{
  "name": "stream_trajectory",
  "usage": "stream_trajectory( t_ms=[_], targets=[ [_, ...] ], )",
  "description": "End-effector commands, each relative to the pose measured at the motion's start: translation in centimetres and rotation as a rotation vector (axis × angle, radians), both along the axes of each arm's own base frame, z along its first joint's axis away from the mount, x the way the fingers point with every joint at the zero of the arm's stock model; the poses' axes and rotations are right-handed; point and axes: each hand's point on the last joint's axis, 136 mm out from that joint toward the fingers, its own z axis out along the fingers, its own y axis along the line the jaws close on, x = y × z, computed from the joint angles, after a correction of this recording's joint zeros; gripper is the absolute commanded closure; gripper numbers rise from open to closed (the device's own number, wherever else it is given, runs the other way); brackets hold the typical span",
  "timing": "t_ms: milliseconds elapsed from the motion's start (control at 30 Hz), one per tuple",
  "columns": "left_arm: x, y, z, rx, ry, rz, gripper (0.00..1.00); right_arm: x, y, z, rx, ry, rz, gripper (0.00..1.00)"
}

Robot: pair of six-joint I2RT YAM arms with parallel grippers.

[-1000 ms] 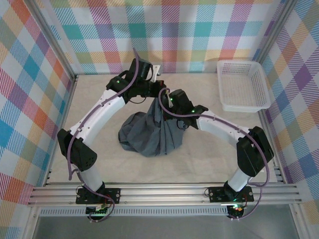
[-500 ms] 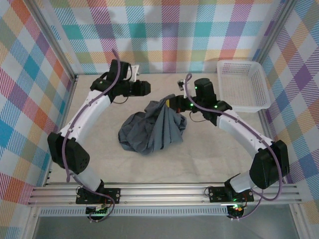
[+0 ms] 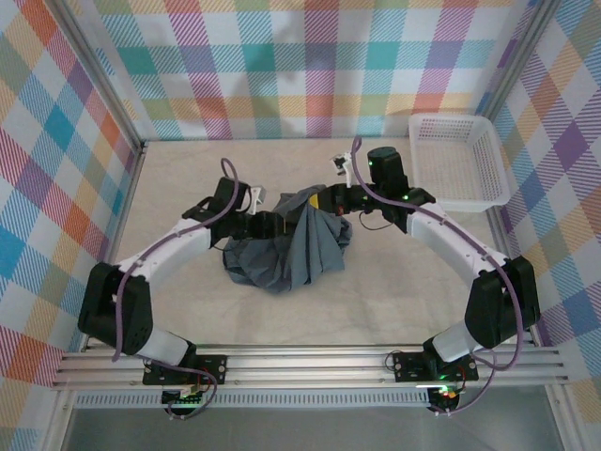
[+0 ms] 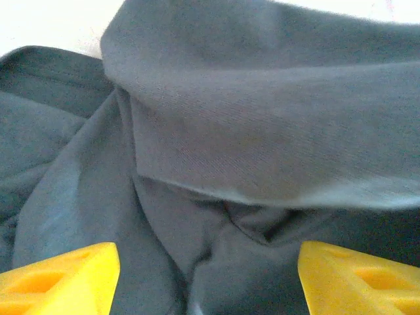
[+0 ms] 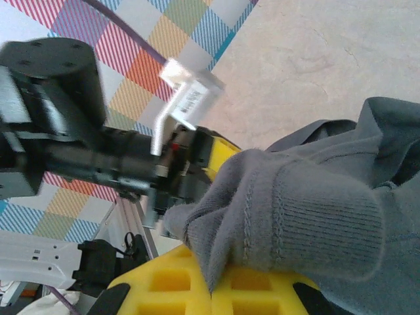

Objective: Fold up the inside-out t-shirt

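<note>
Judging by the heap, you have no fold made yet: the inside-out t-shirt [image 3: 282, 258] lies crumpled mid-table [image 3: 404, 282], one edge pinched in your right gripper [image 3: 324, 200], while your left gripper [image 3: 285, 224] stands with its jaws apart at the cloth.

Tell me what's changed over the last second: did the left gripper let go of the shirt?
Yes. The left gripper released the t-shirt, opened, swung away left, then came back low at the heap's left side, jaws open toward the cloth. The right gripper carried its pinched ribbed edge upward and stays shut on it. The basket hasn't moved.
</note>
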Motion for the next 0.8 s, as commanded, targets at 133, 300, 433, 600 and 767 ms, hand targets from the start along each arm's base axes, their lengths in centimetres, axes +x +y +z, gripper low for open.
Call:
stream_trajectory(
  t_ms=[133, 300, 433, 600, 767],
  targets=[
    [5.9, -1.5, 0.7, 0.019, -0.199, 0.009, 0.29, -0.5, 0.2, 1.4, 0.035, 0.017, 0.034, 1.0],
    [8.3, -2.6, 0.7, 0.026, -0.174, 0.0, 0.46, 0.4, -0.8, 1.9, 0.031, 0.032, -0.029, 1.0],
    [7.9, -4.2, 3.6, -0.129, -0.11, -0.044, 1.0, 3.3, -3.9, 0.3, 0.005, 0.076, -0.192, 1.0],
    [4.4, -3.8, 10.9, -0.212, -0.015, -0.015, 1.0, 7.3, -8.3, -7.7, -0.295, 0.085, -0.321, 1.0],
    [0.1, -4.6, 15.4, -0.231, 0.08, -0.067, 1.0, 9.0, -8.8, -8.2, -0.355, 0.024, -0.336, 1.0]
  ],
)
